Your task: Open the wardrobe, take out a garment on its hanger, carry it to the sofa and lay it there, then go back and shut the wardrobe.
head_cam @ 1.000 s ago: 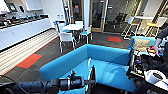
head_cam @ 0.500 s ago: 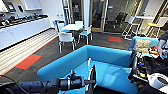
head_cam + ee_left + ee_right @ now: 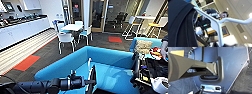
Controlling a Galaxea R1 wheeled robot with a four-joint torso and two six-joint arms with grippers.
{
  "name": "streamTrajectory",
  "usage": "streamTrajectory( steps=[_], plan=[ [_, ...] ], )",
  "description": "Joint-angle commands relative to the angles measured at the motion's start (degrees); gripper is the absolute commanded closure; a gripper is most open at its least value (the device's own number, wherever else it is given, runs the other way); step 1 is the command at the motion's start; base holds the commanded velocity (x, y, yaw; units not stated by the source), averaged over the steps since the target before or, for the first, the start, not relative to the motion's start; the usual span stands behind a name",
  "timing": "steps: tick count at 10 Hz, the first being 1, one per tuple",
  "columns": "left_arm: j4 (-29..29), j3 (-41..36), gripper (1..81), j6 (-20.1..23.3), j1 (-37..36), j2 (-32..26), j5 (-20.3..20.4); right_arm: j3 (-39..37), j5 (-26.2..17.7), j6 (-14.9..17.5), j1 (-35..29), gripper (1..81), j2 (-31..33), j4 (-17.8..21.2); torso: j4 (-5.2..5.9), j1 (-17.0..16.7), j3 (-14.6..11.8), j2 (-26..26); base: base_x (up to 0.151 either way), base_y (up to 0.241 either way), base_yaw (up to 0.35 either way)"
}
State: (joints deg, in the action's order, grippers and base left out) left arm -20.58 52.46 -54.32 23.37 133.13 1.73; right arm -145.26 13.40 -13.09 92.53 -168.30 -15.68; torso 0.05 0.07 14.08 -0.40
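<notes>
The left end effector (image 3: 90, 81) is clamped on the hanger (image 3: 89, 71), holding it upright just over the near edge of the sofa (image 3: 112, 72), with the garment (image 3: 179, 25) draped dark on the hanger's shoulder in the left wrist view. Carrying it by the hanger this way likely keeps the soft fabric off the floor and ready to be laid on the seat. Whether the right end effector is apart or together, I cannot tell.
</notes>
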Motion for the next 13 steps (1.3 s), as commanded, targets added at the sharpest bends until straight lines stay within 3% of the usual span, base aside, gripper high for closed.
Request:
streamTrajectory(
  steps=[1,4,9,13],
  plan=[
    [-1.13,-2.97,81.1,0.09,-7.59,-0.41,2.58,0.25,-3.29,0.26,-0.1,1.0,0.22,-0.76,0.0,0.0,0.0,0.0,0.101,0.0,0.0],
    [-1.13,-2.97,81.1,0.09,-7.59,-0.41,2.58,0.25,-3.29,0.26,-0.19,1.0,0.22,-0.76,0.0,0.0,0.0,0.0,0.098,0.0,0.0],
    [-1.13,-2.53,81.1,0.18,-7.59,0.21,2.58,0.17,-3.29,0.26,-0.19,1.0,0.14,-0.76,0.0,0.02,0.02,0.05,0.0,0.0,0.0],
    [-0.34,7.22,81.1,-3.33,-14.61,8.21,2.49,0.25,-3.29,0.35,-0.45,1.0,-0.13,-1.11,0.0,0.02,0.02,0.05,0.0,0.0,0.0]
  ],
)
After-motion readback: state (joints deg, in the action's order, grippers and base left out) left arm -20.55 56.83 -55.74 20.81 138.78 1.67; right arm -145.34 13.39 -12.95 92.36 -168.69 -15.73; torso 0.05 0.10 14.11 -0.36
